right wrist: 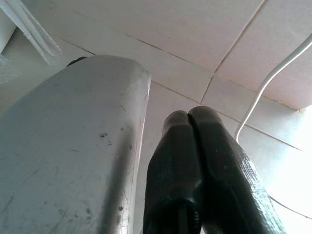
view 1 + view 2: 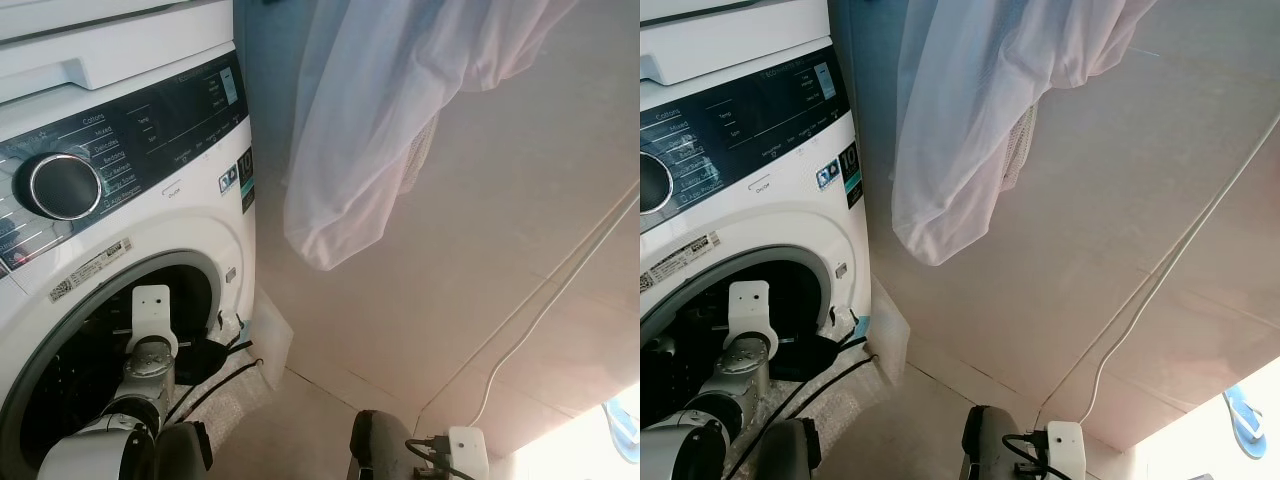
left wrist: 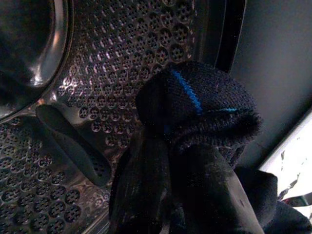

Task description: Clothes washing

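Observation:
The white front-loading washing machine (image 2: 150,200) stands at the left with its round door opening (image 2: 60,380) open. My left arm (image 2: 150,350) reaches into that opening. In the left wrist view my left gripper (image 3: 170,161) is shut on a dark knit garment (image 3: 200,102) with a thin blue stripe, held just inside the perforated steel drum (image 3: 112,73) near its rim. The same dark cloth (image 2: 205,358) shows at the door's lower right edge. My right gripper (image 1: 192,117) hangs idle above the tiled floor, fingers pressed together with nothing between them.
A pale sheer garment (image 2: 380,130) hangs from above, right of the machine. A white cable (image 2: 540,320) runs across the beige floor tiles. A blue slipper (image 2: 622,425) lies at the far right. A drum paddle (image 3: 73,146) sits left of the held cloth.

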Controlling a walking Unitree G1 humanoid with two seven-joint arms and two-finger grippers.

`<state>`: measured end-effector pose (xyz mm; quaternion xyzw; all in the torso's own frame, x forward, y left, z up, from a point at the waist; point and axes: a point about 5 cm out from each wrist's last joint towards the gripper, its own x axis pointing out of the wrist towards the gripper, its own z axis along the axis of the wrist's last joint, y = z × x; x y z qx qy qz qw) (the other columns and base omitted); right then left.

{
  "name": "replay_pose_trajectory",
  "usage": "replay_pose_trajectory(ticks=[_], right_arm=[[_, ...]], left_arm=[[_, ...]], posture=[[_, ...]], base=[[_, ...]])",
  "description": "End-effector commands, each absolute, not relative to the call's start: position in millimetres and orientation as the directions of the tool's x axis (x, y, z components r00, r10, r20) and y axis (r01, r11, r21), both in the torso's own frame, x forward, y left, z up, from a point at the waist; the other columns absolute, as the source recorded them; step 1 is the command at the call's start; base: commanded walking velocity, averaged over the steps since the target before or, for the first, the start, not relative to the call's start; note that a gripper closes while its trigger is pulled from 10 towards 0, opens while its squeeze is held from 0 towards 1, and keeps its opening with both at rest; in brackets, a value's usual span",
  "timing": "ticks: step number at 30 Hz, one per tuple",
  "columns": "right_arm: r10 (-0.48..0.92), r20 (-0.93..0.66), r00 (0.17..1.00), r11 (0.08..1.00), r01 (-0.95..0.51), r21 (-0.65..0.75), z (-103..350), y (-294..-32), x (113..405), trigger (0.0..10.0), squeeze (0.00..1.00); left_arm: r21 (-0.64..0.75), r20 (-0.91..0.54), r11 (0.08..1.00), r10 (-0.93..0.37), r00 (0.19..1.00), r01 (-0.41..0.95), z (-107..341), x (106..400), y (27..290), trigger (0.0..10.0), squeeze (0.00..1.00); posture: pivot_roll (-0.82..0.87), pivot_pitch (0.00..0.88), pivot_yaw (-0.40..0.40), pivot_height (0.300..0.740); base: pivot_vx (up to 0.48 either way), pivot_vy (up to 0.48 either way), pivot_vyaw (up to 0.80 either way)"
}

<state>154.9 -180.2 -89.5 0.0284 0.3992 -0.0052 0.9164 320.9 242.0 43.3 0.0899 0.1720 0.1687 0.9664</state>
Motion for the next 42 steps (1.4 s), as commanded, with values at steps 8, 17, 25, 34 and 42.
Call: replay_pose_trajectory(ticks=[8,17,25,34,42], right_arm=[[0.076,-0.819,0.569,0.996,-0.006,0.088,-104,-162,127,10.0,0.0],[0.084,-0.826,0.557,0.996,-0.019,0.088,-105,-162,126,10.0,0.0],[0.084,-0.823,0.561,0.996,-0.013,0.092,-104,-162,126,10.0,0.0],[0.074,-0.824,0.561,0.997,-0.013,0.081,-104,-162,126,10.0,0.0],[0.081,-0.824,0.56,0.996,-0.013,0.09,-105,-161,125,10.0,0.0]], left_arm=[[0.228,-0.282,0.914,0.393,0.875,-0.337,49,323,248,10.0,0.0],[0.218,-0.268,0.915,0.389,0.881,-0.338,54,328,245,10.0,0.0],[0.218,-0.267,0.916,0.389,0.882,-0.338,54,328,245,10.0,0.0],[0.22,-0.273,0.915,0.392,0.879,-0.339,54,328,245,10.0,0.0],[0.207,-0.313,0.941,0.322,0.894,-0.266,54,334,233,10.0,0.0]], posture=[[0.14,0.0,-0.113,0.497],[0.14,0.0,-0.113,0.497],[0.14,0.0,-0.112,0.462],[0.15,0.0,-0.112,0.462],[0.13,0.0,-0.104,0.462]], base=[[0.0,0.0,0.0],[0.0,0.0,0.0],[0.0,0.0,0.0],[0.0,0.0,0.0],[0.0,0.0,0.0]])
